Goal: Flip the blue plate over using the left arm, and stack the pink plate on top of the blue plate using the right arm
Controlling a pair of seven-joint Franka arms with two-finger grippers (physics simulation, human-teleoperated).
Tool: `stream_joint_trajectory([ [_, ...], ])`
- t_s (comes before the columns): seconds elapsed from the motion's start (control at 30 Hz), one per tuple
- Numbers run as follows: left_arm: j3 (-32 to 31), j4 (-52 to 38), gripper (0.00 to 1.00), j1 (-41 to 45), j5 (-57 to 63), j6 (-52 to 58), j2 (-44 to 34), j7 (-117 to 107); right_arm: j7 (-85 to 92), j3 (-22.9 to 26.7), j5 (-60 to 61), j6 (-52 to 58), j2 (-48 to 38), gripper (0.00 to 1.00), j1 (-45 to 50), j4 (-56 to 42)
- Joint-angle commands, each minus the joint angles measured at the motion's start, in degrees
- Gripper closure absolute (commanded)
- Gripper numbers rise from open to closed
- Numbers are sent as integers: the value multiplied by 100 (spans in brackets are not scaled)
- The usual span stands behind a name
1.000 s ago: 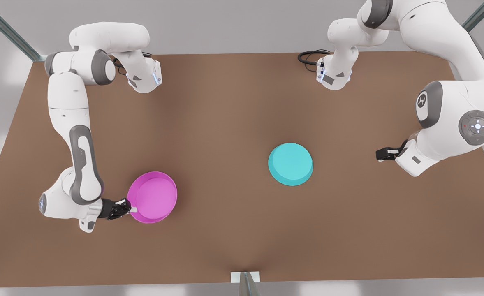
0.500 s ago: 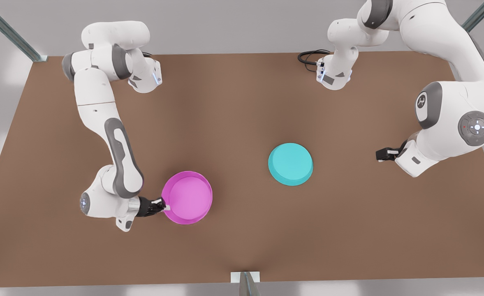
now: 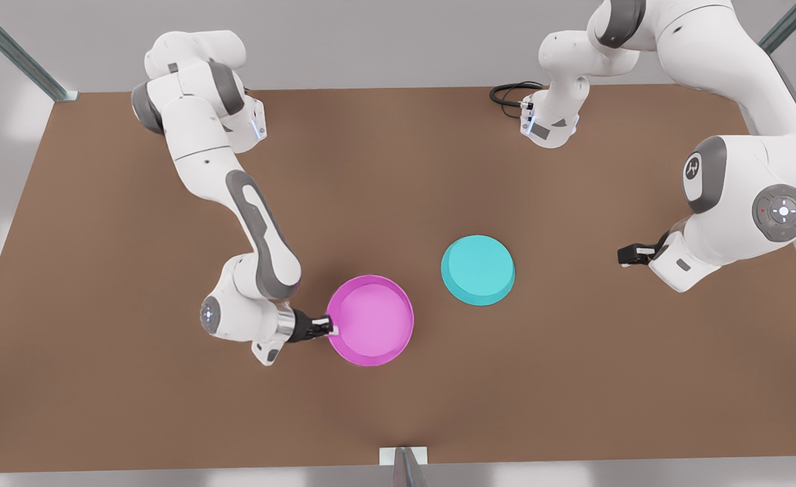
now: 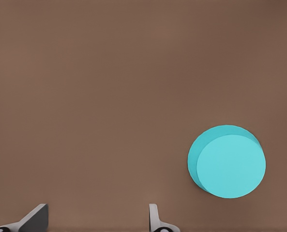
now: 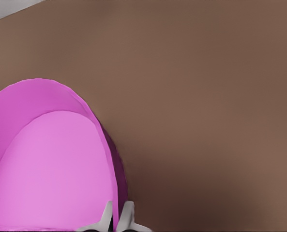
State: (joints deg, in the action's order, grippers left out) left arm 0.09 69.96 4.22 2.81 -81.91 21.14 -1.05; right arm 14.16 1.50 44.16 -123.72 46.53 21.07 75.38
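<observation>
The pink plate (image 3: 370, 320) hangs rim-up just above the table, left of centre in the front view. My right gripper (image 3: 333, 330) is shut on its near rim, and the right wrist view shows the fingers (image 5: 107, 216) pinching the pink plate's (image 5: 46, 164) edge. The blue plate (image 3: 477, 270) lies on the table a short way to the front view's right of the pink one, flat face up. My left gripper (image 3: 624, 255) waits open at the front view's right, well clear of the blue plate (image 4: 227, 162), with its gripper (image 4: 97, 220) holding nothing.
The brown table (image 3: 398, 169) spreads wide around both plates. A black cable loop (image 3: 509, 95) lies by the arm base at the back right. A small metal bracket (image 3: 403, 457) sits at the front edge.
My right arm has carried the pink plate steadily toward the front view's right, closing most of the distance to the blue plate. The left arm and the blue plate have stayed still.
</observation>
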Motion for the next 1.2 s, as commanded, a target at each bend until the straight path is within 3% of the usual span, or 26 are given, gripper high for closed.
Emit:
stream_joint_trajectory([
  [0.0,0,0,0,0,1,0,4,0,-80,-1,-48,-38,-21,79,54,3],
  [0.43,0,0,0,0,1,0,13,9,-1969,-10,-145,-521,93,79,1048,-577],
  [1.17,0,0,0,0,124,0,101,0,-4149,-36,-1885,-1347,708,79,2832,-1096],
])
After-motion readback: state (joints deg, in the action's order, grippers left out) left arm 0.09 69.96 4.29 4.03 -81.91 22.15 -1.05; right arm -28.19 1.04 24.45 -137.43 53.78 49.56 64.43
